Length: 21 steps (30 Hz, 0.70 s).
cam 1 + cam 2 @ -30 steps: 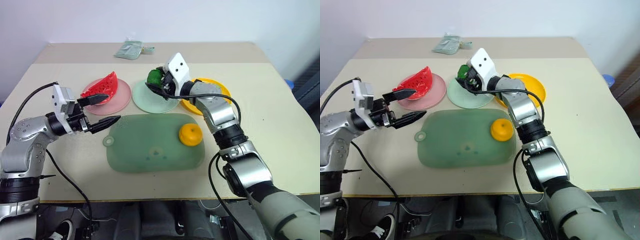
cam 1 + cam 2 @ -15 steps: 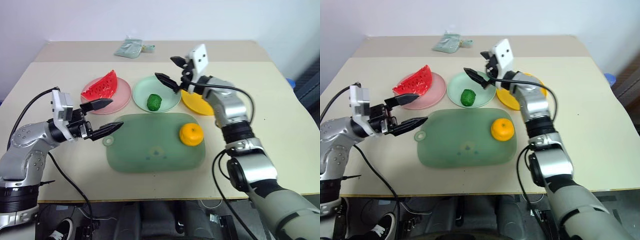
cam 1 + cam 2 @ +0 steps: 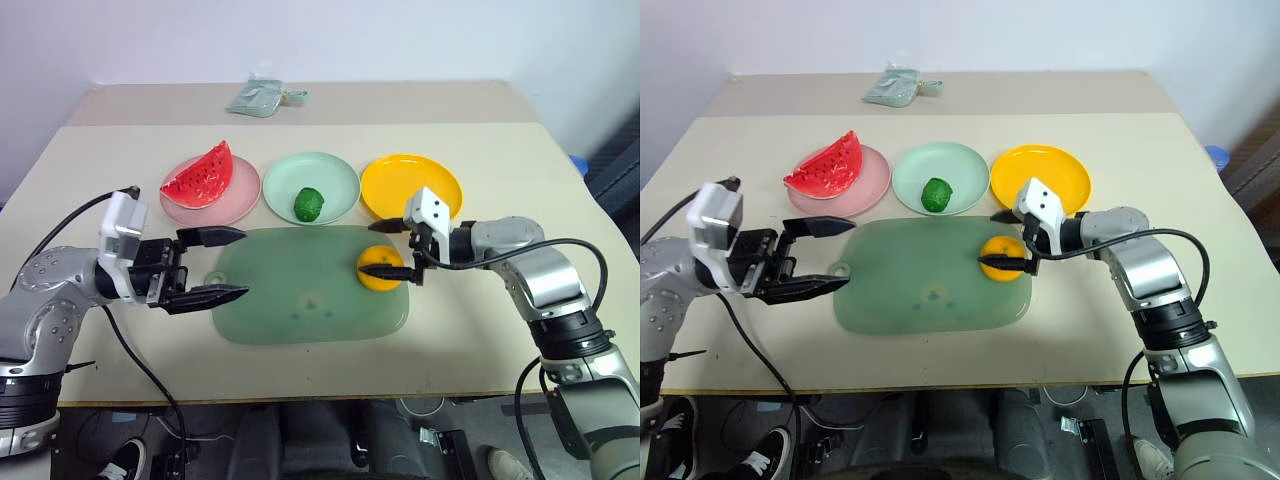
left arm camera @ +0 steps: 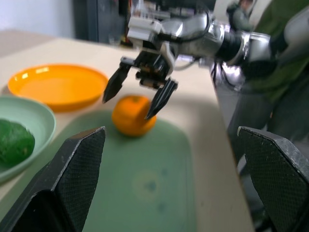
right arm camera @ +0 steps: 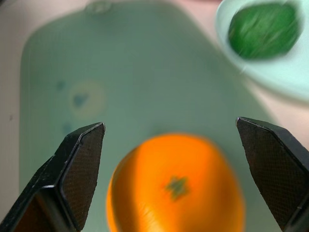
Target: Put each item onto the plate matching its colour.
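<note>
While the right pincer (image 3: 393,252) straddles the orange (image 3: 381,268) with its black fingers spread wide, one on each side of the fruit and not clamped on it, the toy sits near the right end of the pale green cutting board (image 3: 300,300) at the middle of the beige tabletop (image 3: 520,180). From the right wrist view the orange (image 5: 176,186) lies between the two parted fingertips, its green stem mark facing up.

Across the board, the left pincer (image 3: 230,262) is likewise released, its two fingers well apart and holding nothing, pointing over the board's left end, where the small handle hole lies.

Behind the board three round plates stand in a row. The pink plate (image 3: 235,200) on the left carries the red watermelon wedge (image 3: 200,175), flesh up. The mint green plate (image 3: 335,175) in the middle carries the bumpy dark-green ball (image 3: 308,204). The yellow plate (image 3: 410,185) on the right lies just behind the orange and the right pincer.

At the far edge of the tabletop rests a small pale green pouch (image 3: 258,98); any writing on it is too small to read, and no label is legible on the plates, board or toys.
</note>
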### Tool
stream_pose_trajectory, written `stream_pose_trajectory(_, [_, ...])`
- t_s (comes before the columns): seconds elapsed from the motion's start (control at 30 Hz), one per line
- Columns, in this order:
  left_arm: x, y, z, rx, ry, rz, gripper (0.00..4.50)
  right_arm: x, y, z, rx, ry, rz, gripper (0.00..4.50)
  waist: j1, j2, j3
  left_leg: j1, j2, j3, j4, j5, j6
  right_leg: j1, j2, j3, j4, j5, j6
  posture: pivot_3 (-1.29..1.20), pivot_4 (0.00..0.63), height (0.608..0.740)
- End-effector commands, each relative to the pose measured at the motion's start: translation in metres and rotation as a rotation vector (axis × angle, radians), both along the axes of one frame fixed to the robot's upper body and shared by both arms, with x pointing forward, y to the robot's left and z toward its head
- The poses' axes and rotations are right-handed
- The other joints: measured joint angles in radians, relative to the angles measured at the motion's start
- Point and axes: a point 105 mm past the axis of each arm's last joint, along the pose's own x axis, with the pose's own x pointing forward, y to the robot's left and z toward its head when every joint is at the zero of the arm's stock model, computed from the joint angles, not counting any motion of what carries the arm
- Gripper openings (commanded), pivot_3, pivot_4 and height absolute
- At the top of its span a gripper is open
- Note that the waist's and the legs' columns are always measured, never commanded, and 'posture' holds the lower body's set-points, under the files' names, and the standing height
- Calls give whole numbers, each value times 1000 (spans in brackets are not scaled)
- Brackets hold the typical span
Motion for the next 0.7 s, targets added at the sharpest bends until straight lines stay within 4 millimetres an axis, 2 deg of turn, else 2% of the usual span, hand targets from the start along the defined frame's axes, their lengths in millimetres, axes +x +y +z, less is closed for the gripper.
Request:
stream_pose_trajectory(0.03, [8, -1, 0, 40, -73, 21, 4500, 8, -8, -2, -86, -79, -37, 4448, -1, 0, 0, 0, 0, 0, 0, 0, 0, 0, 0, 0, 0, 0, 0, 0, 150, 740])
stream_pose_trajectory(0.13, [9, -1, 3, 17, -87, 17, 4500, 11, -16, -15, -150, -73, -50, 4448, -2, 0, 0, 0, 0, 0, 0, 0, 0, 0, 0, 0, 0, 0, 0, 0, 150, 740])
stream_pose_trajectory(0.23, [9, 1, 1, 24, -93, 21, 4500, 10, -16, -17, -137, -38, -46, 3662, -2, -1, 0, 0, 0, 0, 0, 0, 0, 0, 0, 0, 0, 0, 0, 0, 150, 740])
stream_pose_trajectory(0.27, [10, 2, 0, 23, -99, 28, 4500, 11, -14, -13, -113, -46, -48, 3429, -2, -1, 0, 0, 0, 0, 0, 0, 0, 0, 0, 0, 0, 0, 0, 0, 150, 740])
stream_pose_trajectory(0.3, [11, 4, 0, 21, -105, 38, 4500, 14, -9, -4, -62, -63, -50, 3391, -2, -1, 0, 0, 0, 0, 0, 0, 0, 0, 0, 0, 0, 0, 0, 0, 150, 740])
stream_pose_trajectory(0.37, [17, 6, 4, -2, -141, 78, 4500, 30, 0, 22, 62, -143, -102, 3391, -2, -1, -1, 0, 0, 0, 0, 0, 0, 0, 0, 0, 0, 0, 0, 0, 150, 740])
stream_pose_trajectory(0.4, [24, 9, 6, -13, -151, 121, 4500, 46, -1, 40, 139, -198, -175, 3391, -4, -1, 0, 0, 0, 0, 1, 0, 0, 0, 0, 0, 0, 0, 0, 0, 150, 740])
stream_pose_trajectory(0.5, [36, 11, 10, -26, -203, 193, 4500, 82, -13, 73, 260, -318, -365, 3391, -6, 0, 0, 0, 0, 0, 1, 0, 0, -1, 0, 0, 1, 0, 0, 0, 150, 740])
stream_pose_trajectory(0.6, [57, 15, 11, -32, -212, 329, 4500, 114, -35, 84, 269, -384, -571, 3391, 3, 0, 0, -1, 0, 0, 1, 0, 0, -1, 0, 0, 1, 0, 0, 0, 150, 740])
stream_pose_trajectory(0.7, [63, 11, 9, -41, -238, 374, 4500, 130, -48, 74, 211, -398, -678, 3391, 4, -1, -1, -2, -1, 0, 0, 0, 0, -1, -1, 0, -1, 0, 0, 0, 150, 740])
